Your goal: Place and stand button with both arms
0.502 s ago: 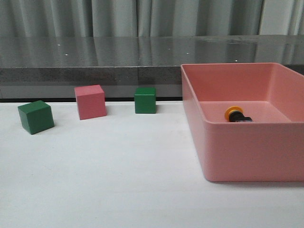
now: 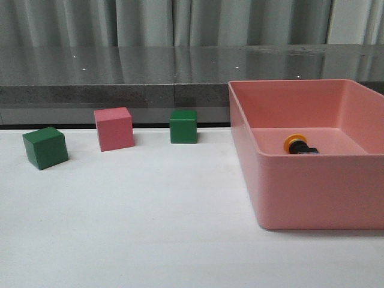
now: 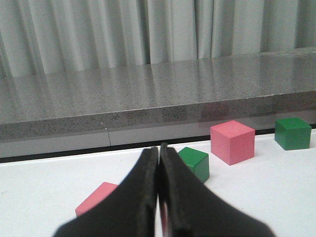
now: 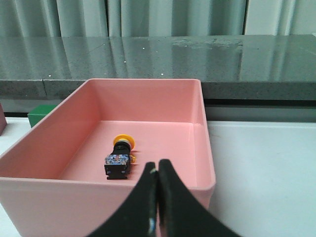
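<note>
The button (image 4: 120, 158) lies on its side on the floor of the pink tub (image 4: 205, 143), just beyond the right gripper (image 4: 157, 174), a little to one side of its tips, yellow cap pointing away from them; that gripper's jaws are pressed together, holding nothing; the left gripper (image 3: 158, 158) is likewise pinched closed and empty, with two green cubes (image 3: 194, 163) and two pink cubes (image 3: 232, 141) on the white table (image 2: 150, 228) past its tips.
</note>
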`<state>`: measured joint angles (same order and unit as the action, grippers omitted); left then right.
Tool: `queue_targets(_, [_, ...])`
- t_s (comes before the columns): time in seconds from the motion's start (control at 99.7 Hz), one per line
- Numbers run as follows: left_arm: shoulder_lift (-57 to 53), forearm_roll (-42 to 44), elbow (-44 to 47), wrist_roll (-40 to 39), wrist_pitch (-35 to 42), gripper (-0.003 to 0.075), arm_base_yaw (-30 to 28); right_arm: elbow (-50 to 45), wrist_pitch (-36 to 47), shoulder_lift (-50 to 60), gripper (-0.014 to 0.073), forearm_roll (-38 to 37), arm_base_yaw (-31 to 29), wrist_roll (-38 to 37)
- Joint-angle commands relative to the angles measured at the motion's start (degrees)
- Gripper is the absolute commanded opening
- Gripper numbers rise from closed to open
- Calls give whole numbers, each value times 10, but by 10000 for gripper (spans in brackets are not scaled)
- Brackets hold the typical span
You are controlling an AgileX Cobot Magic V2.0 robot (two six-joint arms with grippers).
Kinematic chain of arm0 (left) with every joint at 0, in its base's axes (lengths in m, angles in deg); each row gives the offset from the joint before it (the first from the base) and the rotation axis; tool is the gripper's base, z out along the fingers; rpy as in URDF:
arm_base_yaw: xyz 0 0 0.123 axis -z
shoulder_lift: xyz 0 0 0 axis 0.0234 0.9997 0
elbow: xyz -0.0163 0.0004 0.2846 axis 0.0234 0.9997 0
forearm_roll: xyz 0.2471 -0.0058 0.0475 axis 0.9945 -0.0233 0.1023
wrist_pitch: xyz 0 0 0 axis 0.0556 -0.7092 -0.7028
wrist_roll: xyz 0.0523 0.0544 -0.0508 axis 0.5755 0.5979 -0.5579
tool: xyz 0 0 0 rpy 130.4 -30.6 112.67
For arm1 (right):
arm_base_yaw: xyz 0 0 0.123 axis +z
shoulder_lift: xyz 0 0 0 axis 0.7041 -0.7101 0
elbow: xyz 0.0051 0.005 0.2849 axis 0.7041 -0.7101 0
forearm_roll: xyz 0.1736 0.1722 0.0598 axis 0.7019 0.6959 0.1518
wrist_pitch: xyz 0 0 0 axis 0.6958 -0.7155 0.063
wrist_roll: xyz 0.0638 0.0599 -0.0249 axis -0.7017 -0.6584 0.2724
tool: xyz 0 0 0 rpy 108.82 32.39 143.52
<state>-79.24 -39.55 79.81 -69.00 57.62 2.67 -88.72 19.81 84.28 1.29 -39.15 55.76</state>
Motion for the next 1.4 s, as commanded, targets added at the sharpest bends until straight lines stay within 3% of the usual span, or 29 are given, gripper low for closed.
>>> queue_targets(0.0, [-17, -1, 26, -4, 44, -19, -1, 6, 44, 12, -62, -1, -3, -2])
queue_targets(0.08, [-17, -1, 26, -4, 44, -19, -1, 6, 44, 12, -62, -1, -3, -2])
queue_targets(0.241, [-17, -1, 26, -4, 44, -20, -1, 15, 122, 11, -62, 5, -4, -2])
queue_targets(0.421, [-17, -1, 26, -4, 44, -19, -1, 132, -9, -31, -62, 24, -4, -2])
queue_targets(0.522, [-17, -1, 26, -4, 44, -19, -1, 228, -126, -109, -62, 44, -4, -2])
queue_targets(0.672, [-17, -1, 26, -4, 44, -20, -1, 360, -206, -255, -62, 62, -1, -2])
queue_targets(0.873, [-17, -1, 26, -4, 44, -20, -1, 485, -198, -441, -62, 168, -1, 5])
queue_targets(1.284, [-17, -1, 26, -4, 44, -20, -1, 615, -221, -738, -56, 170, 54, 94])
queue_targets(1.395, [-17, -1, 26, -4, 44, -20, -1, 636, -222, -790, 13, 169, 68, 121])
